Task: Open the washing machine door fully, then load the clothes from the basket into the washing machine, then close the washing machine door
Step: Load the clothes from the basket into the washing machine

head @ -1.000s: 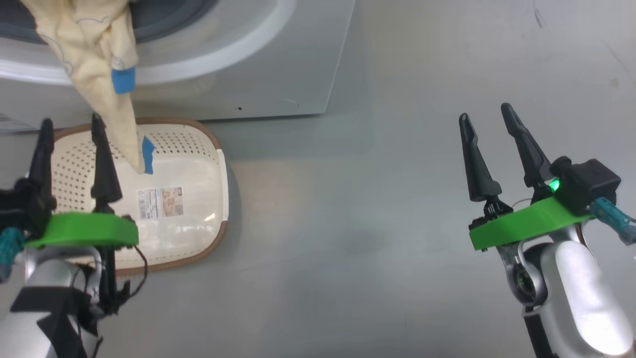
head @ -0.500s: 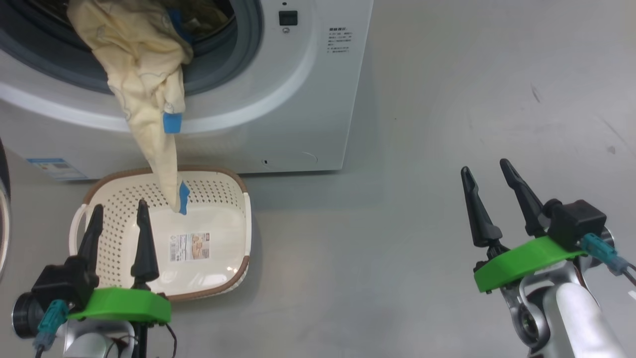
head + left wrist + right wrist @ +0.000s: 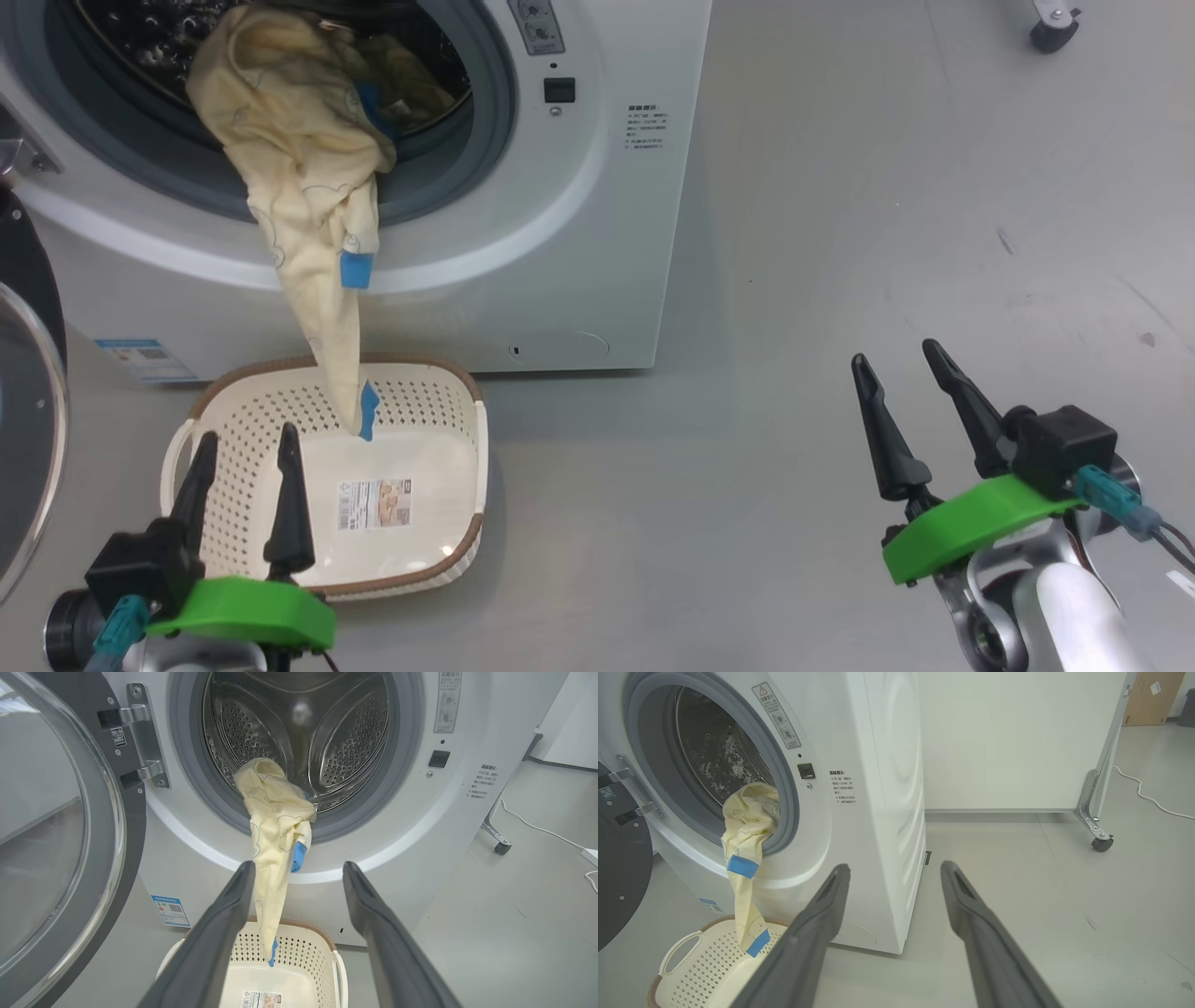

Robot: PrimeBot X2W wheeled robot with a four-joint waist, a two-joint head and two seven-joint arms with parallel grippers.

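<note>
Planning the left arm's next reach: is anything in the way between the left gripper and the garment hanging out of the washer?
Nothing visible does. The open left gripper faces the clothes, which droop from the washing machine mouth down to the basket. The washing machine door stands open off to the left, clear of that path.

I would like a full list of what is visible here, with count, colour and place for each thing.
washing machine: one, white, behind the basket.
washing machine door: one, black with clear glass, open at the left.
clothes: one bundle, cream-yellow with blue patches, hanging from the drum opening down to the basket.
basket: one, cream with brown rim, on the floor.
caster wheel: one, black, right of the machine.
cable: one, white, on the floor, far right.
left tool: one, dark, open, by the basket.
right tool: one, dark, open, over the floor.
</note>
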